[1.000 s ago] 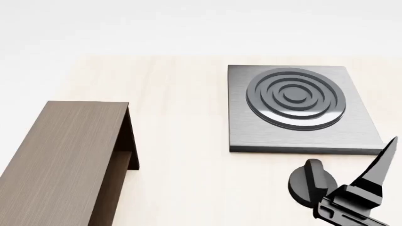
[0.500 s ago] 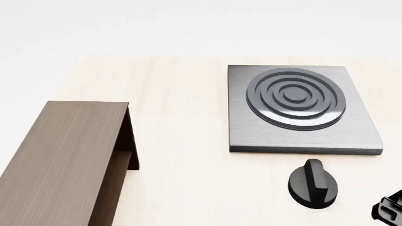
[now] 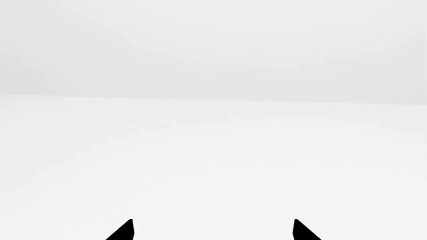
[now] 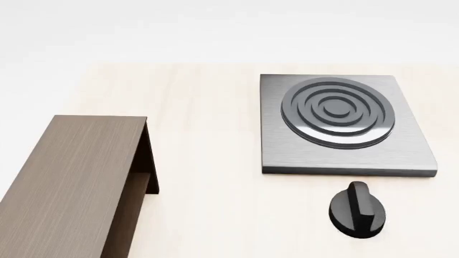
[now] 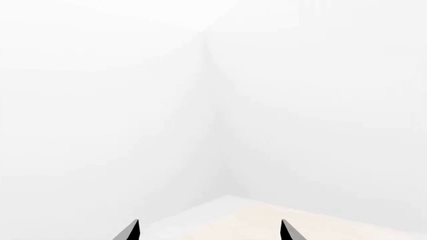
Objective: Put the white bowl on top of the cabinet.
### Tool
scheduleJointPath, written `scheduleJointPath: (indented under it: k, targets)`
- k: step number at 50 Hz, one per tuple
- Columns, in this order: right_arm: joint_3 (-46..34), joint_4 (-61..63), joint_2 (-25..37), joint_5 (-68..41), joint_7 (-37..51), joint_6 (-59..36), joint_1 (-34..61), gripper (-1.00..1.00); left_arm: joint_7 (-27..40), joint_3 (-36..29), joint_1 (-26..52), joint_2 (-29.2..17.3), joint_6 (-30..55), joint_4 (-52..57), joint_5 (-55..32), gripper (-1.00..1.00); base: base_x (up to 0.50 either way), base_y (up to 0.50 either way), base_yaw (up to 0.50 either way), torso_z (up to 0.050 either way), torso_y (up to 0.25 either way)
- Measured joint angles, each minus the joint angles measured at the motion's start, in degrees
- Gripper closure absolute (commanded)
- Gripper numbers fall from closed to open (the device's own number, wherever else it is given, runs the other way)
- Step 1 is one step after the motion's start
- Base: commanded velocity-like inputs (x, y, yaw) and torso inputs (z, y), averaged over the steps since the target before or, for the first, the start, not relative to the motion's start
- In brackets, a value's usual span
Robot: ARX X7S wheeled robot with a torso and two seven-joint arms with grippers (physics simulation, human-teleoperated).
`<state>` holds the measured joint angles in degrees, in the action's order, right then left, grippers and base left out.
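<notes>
Both grippers, left (image 3: 212, 231) and right (image 5: 208, 231), show only two dark fingertips spread wide, holding nothing. No white bowl in sight; the dark brown wood-grain cabinet (image 4: 72, 177) waits bare-topped. Judgement: still searching, so finding the bowl comes next.

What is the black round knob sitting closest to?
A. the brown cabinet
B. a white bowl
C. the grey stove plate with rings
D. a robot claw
C: in the head view, the knob sits on the table just in front of the stove plate, far from the cabinet.
</notes>
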<state>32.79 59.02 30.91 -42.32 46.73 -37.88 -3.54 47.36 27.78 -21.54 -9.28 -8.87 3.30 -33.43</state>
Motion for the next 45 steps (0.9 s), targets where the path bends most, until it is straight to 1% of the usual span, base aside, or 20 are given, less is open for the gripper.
scheduleJointPath:
  k: [19,31,45]
  targets:
    - [6.48,-2.8,6.55,-13.67,14.01,-10.75,5.24,-1.0,0.31,-0.37,-0.12,-0.29,-0.35,-0.29,-0.26,-1.0,0.0,0.0,0.0,0.0,0.0]
    - [8.11,-6.12,10.14,-22.35,20.77,-15.43,9.72,-1.0,0.5,-0.57,-0.11,-0.49,-0.53,-0.55,-0.46,-1.0,0.0,0.0,0.0,0.0,0.0]
    - [9.67,-10.63,12.48,-30.61,29.02,-19.23,13.23,-1.0,0.71,-0.75,-0.25,-0.69,-0.76,-0.71,-0.68,-1.0,0.0,0.0,0.0,0.0,0.0]
